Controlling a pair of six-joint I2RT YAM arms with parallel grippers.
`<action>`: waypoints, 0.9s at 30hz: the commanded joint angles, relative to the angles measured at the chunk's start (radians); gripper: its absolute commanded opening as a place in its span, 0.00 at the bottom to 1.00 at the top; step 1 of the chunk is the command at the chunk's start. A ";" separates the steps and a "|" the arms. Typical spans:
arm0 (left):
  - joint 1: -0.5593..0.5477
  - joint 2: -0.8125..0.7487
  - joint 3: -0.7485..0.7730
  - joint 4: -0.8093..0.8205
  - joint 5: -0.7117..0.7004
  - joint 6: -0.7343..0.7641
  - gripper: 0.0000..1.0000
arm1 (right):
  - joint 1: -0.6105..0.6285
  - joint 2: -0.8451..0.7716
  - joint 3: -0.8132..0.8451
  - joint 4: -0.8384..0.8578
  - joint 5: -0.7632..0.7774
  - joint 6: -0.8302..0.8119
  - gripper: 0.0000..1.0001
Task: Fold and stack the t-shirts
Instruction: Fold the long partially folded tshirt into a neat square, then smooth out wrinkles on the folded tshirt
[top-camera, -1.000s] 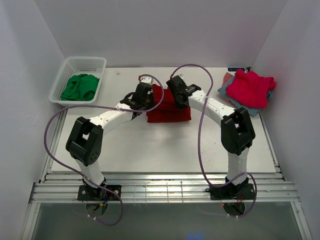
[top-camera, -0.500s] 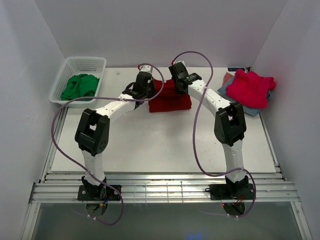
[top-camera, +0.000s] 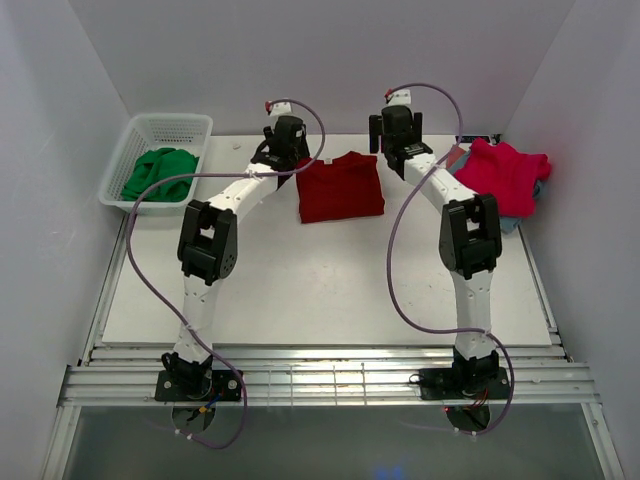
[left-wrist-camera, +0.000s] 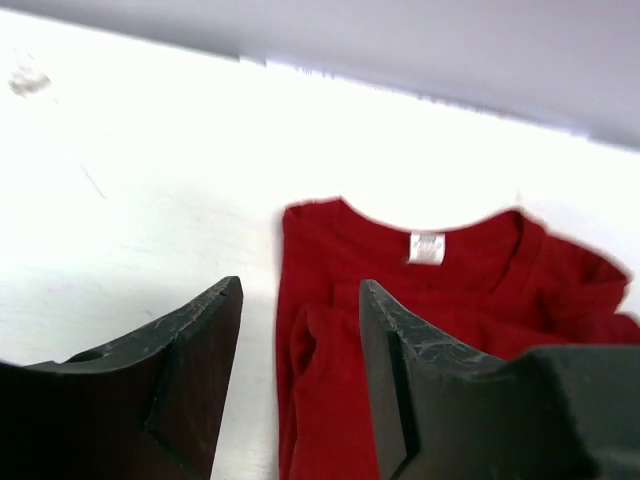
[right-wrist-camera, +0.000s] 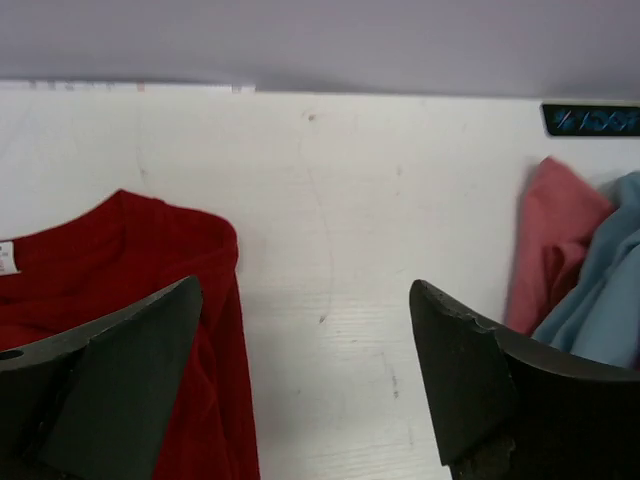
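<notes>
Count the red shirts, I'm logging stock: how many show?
2: dark red shirt mid-table; pink-red shirt atop the right pile, which may hide more. Dusty-pink cloth peeks from it too.

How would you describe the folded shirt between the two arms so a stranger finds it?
On the white table, look near the far edge, between the basket at left and the shirt pile at right. The dark red t-shirt lies there alone, folded flat, darker than the pile's pink-red one.
</notes>
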 joint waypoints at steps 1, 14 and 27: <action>0.003 -0.177 0.024 0.007 -0.026 -0.037 0.61 | 0.018 -0.194 -0.081 0.244 -0.062 -0.089 0.90; -0.044 -0.156 -0.189 -0.056 0.454 -0.149 0.31 | 0.018 -0.143 -0.106 -0.175 -0.643 0.106 0.36; -0.039 -0.247 -0.350 0.056 0.646 -0.129 0.54 | 0.018 -0.226 -0.325 -0.152 -0.596 0.138 0.78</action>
